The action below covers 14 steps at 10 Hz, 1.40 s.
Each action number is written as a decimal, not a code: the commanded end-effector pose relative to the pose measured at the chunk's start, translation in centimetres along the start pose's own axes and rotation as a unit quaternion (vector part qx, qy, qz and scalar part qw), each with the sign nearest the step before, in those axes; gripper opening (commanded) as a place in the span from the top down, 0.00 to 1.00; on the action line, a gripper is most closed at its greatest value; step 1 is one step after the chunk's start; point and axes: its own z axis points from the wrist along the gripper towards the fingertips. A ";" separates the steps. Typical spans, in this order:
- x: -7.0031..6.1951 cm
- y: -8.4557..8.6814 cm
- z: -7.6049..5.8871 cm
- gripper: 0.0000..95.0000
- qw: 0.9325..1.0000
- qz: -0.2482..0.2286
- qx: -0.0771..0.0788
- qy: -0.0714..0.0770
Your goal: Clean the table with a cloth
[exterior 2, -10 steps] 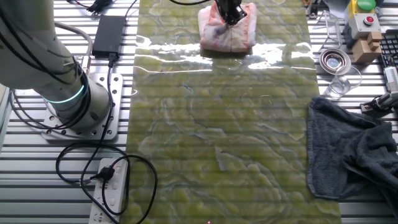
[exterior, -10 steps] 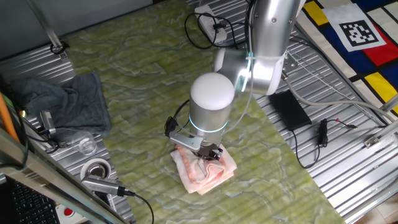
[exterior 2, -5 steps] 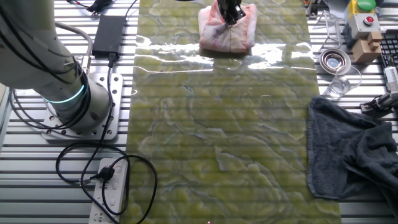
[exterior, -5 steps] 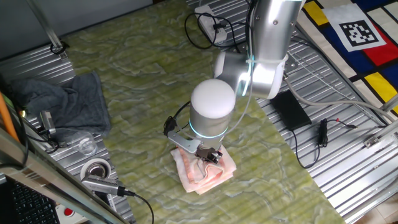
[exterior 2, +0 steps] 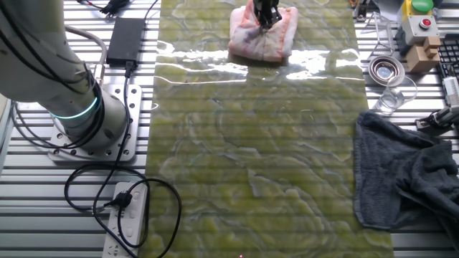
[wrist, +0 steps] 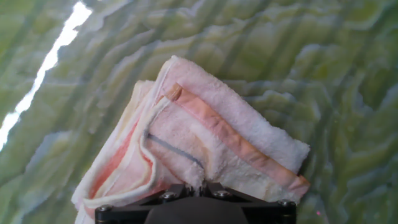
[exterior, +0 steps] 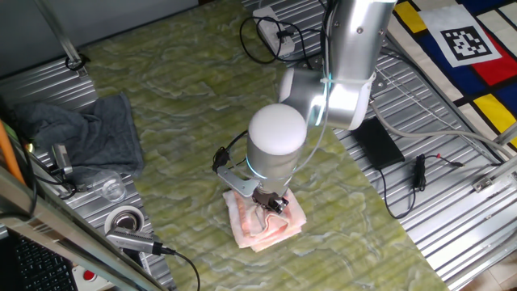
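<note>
The cloth (exterior: 262, 220) is a folded pink and white towel with orange-red stripes, lying on the yellow-green marbled table (exterior: 186, 105) near its front edge. It also shows at the far end of the table (exterior 2: 251, 158) in the other fixed view (exterior 2: 262, 39) and lies in the lower middle of the hand view (wrist: 205, 143). My gripper (exterior: 271, 203) points down onto the cloth's middle and is shut on a pinch of its fabric, as the hand view (wrist: 200, 185) shows. The cloth rests on the table.
A dark grey cloth (exterior: 81, 133) lies at the table's left side. A clear glass (exterior: 111, 189) and a metal ring (exterior: 125, 220) sit near it. A black power brick (exterior: 376, 142), cables and a power strip (exterior: 271, 29) lie on the ribbed metal to the right.
My gripper has turned the cloth slightly on the table; its hold on the fabric is unchanged.
</note>
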 end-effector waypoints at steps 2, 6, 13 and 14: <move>0.3 -1.3 0.3 1.00 0.999 -0.048 -0.002 -0.008; 2.3 -4.2 0.3 1.00 0.997 -0.076 -0.004 -0.005; 7.9 -6.1 -0.1 1.00 0.994 -0.105 -0.002 -0.001; 8.5 -6.6 -0.1 1.00 0.994 -0.111 -0.003 -0.002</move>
